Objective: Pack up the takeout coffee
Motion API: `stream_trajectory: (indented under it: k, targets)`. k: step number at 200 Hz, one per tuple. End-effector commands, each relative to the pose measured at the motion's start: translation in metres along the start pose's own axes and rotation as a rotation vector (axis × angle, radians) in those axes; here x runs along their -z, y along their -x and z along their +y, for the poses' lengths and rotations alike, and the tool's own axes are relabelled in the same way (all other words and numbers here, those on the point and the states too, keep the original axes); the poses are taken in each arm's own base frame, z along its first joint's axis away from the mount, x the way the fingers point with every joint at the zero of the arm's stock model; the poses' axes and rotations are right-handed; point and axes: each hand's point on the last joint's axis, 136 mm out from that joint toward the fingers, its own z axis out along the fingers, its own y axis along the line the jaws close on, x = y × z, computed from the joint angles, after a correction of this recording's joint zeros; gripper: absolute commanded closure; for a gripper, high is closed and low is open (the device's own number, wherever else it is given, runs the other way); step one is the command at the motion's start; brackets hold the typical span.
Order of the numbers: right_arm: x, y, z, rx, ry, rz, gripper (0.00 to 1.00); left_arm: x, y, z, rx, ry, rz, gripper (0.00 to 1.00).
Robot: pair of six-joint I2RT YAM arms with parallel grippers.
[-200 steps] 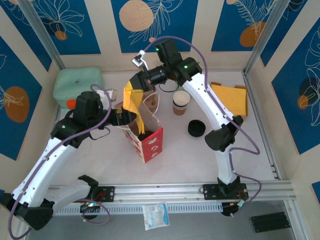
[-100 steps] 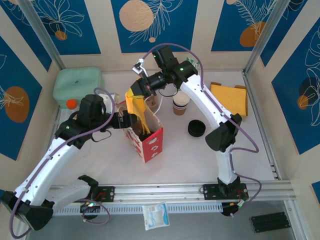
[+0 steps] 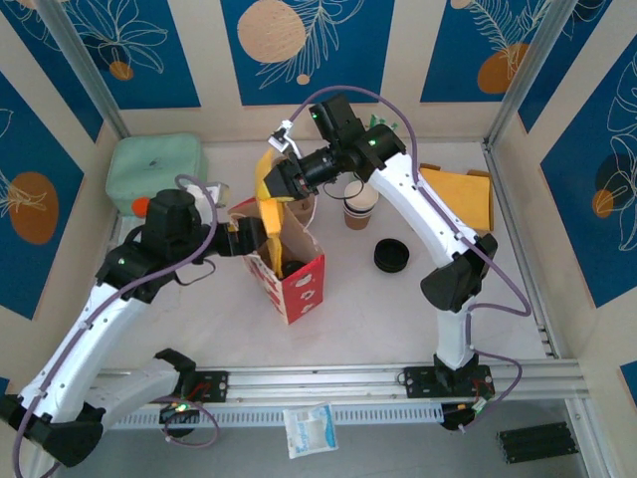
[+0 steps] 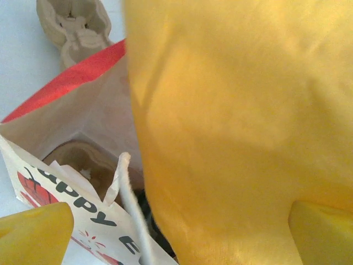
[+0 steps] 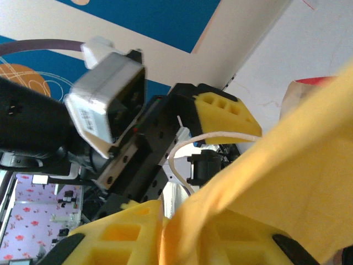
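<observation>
Paper bag (image 3: 301, 287) upright, mouth open. Takeout coffee (image 3: 288, 267): only a dark round top is made out, low inside the bag; the cup body is hidden. Right gripper (image 3: 279, 184) is held above the bag's far rim, jaws pinched on a yellow sheet (image 3: 271, 214) that hangs down into the bag. Left gripper (image 3: 249, 240) is placed at the bag's left rim, jaws spread wide, rim and sheet between them. Lidless cup stack (image 3: 360, 204) and black lids (image 3: 391, 255) noted right of the bag.

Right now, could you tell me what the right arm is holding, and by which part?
A limp yellow sheet, pinched near its upper end by the right gripper.
</observation>
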Motion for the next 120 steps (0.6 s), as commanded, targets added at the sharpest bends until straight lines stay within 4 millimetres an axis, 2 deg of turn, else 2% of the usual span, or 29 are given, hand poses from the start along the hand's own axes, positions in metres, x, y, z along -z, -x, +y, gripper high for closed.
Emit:
stream_trajectory:
  k: [1,67,120]
  targets:
    - [0.003,-0.011,0.006,0.007,-0.021,0.011,0.74,0.017,0.014,-0.012,-0.019,-0.017,-0.054,0.01]
    - [0.004,-0.017,0.006,0.014,-0.051,0.010,0.64,0.028,0.025,-0.015,-0.028,-0.004,-0.092,0.01]
    - [0.006,-0.018,0.009,0.020,-0.058,0.004,0.61,0.035,0.031,-0.016,-0.038,0.009,-0.115,0.01]
